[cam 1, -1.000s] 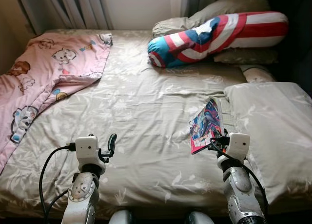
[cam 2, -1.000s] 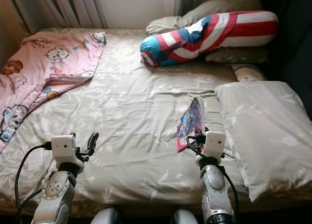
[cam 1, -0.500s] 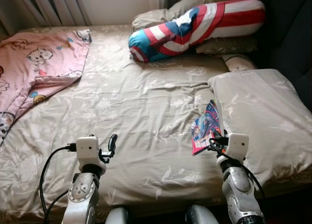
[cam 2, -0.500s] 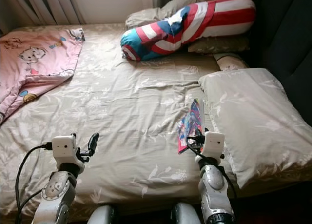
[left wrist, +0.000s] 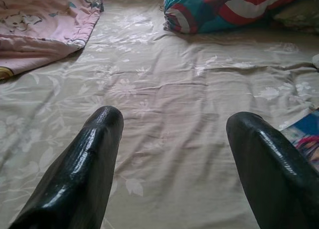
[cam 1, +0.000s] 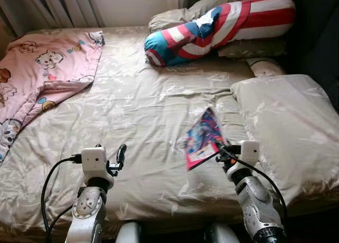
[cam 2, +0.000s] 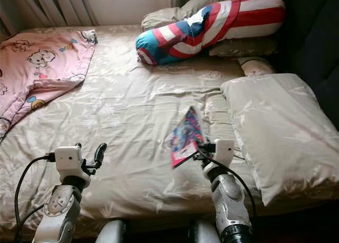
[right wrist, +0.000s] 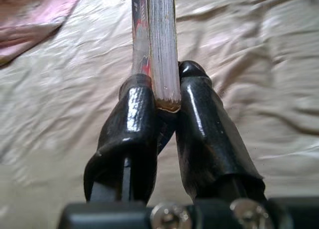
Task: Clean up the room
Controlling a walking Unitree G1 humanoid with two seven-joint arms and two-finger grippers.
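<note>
A colourful comic book (cam 1: pixel 202 138) is held up over the beige bed sheet (cam 1: pixel 143 110), tilted, with my right gripper (cam 1: pixel 222 147) shut on its lower edge. In the right wrist view the book's page edges (right wrist: pixel 160 44) are clamped between the two black fingers (right wrist: pixel 132 124). My left gripper (cam 1: pixel 121 154) stands open low over the near left of the bed, nothing between its fingers (left wrist: pixel 84 164). The book's corner (left wrist: pixel 304 139) appears beside the left gripper's far finger.
A pink cartoon blanket (cam 1: pixel 37 73) lies over the bed's far left. A red, white and blue bolster (cam 1: pixel 217 28) and beige pillows (cam 1: pixel 286 126) occupy the head and right side. Curtains (cam 1: pixel 58 5) hang behind. The bed's near edge is just before my arms.
My right gripper has swung the book leftward, away from the beige pillow and towards the bed's middle. The view has shifted a little. The left arm has not moved.
</note>
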